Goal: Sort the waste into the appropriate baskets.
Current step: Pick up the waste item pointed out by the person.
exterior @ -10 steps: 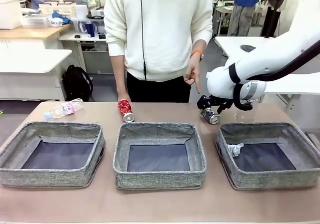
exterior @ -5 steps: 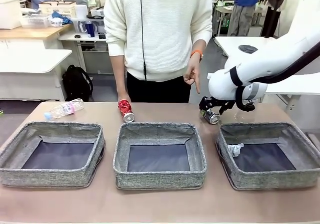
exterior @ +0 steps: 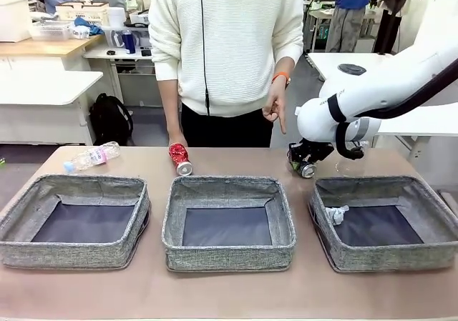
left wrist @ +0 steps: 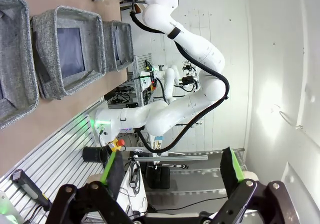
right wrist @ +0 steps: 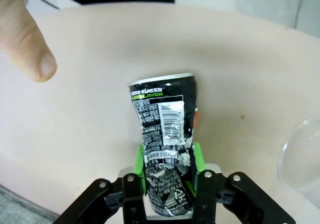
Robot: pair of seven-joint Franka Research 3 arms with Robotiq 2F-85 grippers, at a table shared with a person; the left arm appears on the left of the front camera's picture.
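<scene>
My right gripper (exterior: 303,162) is shut on the crushed dark can (exterior: 307,169), low over the far side of the table behind the right basket (exterior: 386,258). In the right wrist view the can (right wrist: 167,134) sits between the green pads of this gripper (right wrist: 167,176). A crumpled paper wad (exterior: 335,214) lies in the right basket. The crushed red can (exterior: 179,158) lies behind the middle basket (exterior: 227,257). A blue-capped clear bottle (exterior: 91,156) lies behind the left basket (exterior: 71,253). My left gripper (left wrist: 171,166) is open and holds nothing, far from the baskets (left wrist: 70,49).
A person stands at the far edge, with one hand (exterior: 275,110) pointing down beside my right arm; its fingertip (right wrist: 30,44) hangs left of the can. A clear plastic item (right wrist: 300,154) lies on the table to the can's right.
My right gripper has lowered slightly and closed on the dark can. The red can, bottle and baskets have not moved.
</scene>
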